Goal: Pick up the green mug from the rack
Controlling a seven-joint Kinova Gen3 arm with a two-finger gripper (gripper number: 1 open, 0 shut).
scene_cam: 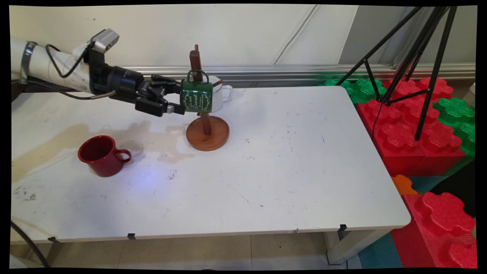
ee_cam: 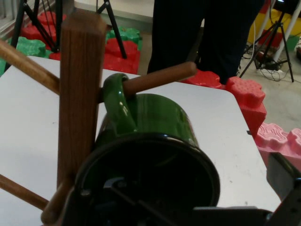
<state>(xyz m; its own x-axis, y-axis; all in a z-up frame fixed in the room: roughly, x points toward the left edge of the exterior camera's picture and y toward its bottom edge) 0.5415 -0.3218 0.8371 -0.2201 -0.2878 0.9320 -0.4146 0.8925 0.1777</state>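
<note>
**Green mug on the rack peg, tool at its rim**

The tool (scene_cam: 175,99) reaches in level from 9 o'clock and is open at the rim of the green mug (scene_cam: 196,96): in the main view one finger lies outside the wall and the other goes into the mouth. The mug lies on its side, mouth toward the arm, with its handle (ee_cam: 116,104) looped over a peg (ee_cam: 157,77) of the wooden mug rack (scene_cam: 206,125). The hand view looks straight into the mug's dark inside; nothing can be made out in it.

Just behind the green mug, at 1 o'clock from it, a white mug (scene_cam: 220,97) shows partly, close beside the rack's post. The rack's round base rests on the desk (scene_cam: 289,160) near the middle of its far side. A red mug (scene_cam: 102,155) stands upright at 8 o'clock from the rack, well apart, handle to the right; it looks empty.

The desk's right half and near side lie open. Beyond its right edge sit red and green foam blocks (scene_cam: 409,125) and a black tripod (scene_cam: 418,57).
</note>
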